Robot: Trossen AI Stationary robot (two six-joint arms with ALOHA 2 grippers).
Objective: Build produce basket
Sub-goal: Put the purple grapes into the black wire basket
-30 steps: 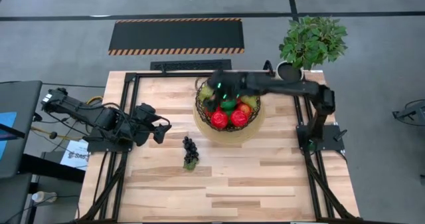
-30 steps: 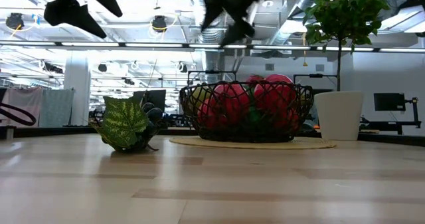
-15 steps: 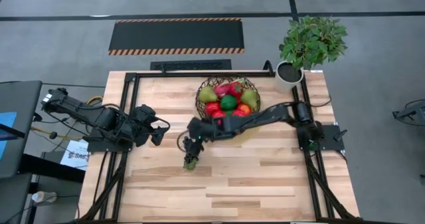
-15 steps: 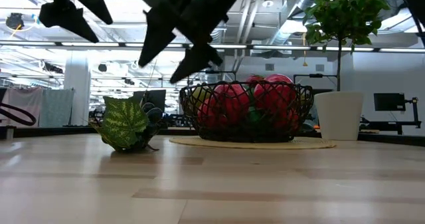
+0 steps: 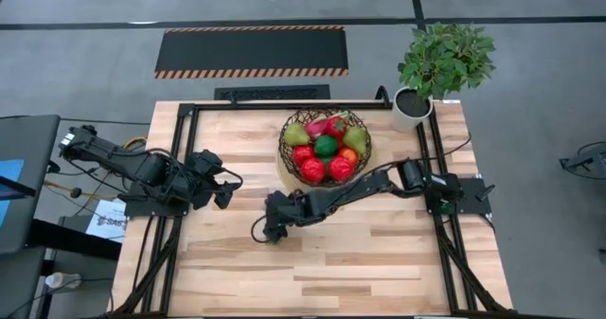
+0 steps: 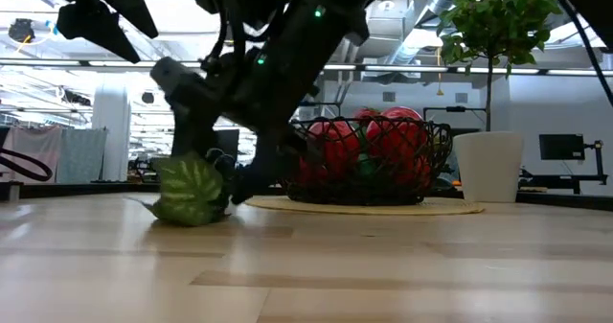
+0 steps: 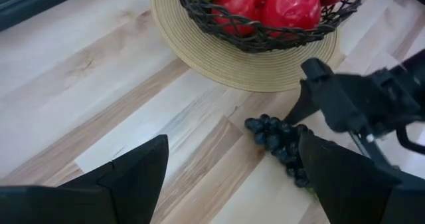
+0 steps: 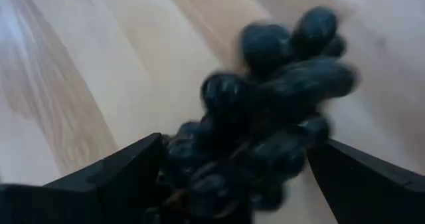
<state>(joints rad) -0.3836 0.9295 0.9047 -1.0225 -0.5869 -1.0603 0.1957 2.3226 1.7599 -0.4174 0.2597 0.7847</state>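
Note:
The basket point(image 5: 365, 177), a dark wire bowl on a tan base, stands at the table's far middle and holds red and green fruits, pears and a pink dragon fruit. The dark grapes point(image 7: 279, 141) with a green leaf point(image 6: 192, 191) lie on the wood in front of the basket. My right gripper point(image 5: 268, 229) is down over the grapes, open, one finger on each side of the bunch point(image 8: 265, 117). In the high view it hides most of them. My left gripper point(image 5: 230, 188) hangs open above the table's left part, away from the fruit. My right gripper comes at the grape bunch point(image 8: 219, 144) slanting down from the table's right, its open fingers point(image 8: 113, 177) on either side of it. The bunch lies on the table. Whether the fingers touch the grapes, I cannot tell.
A white pot with a green plant point(image 5: 414, 106) stands at the far right corner. Black frame rails point(image 5: 185, 158) run along the left and right sides. Bare wood point(image 5: 331, 272) stretches toward the near edge.
My right gripper has swung from above the basket toward the near left and come down to the grapes on the table. The grapes' leaf now sits a little lower than before. The left gripper has dipped and turned slightly.

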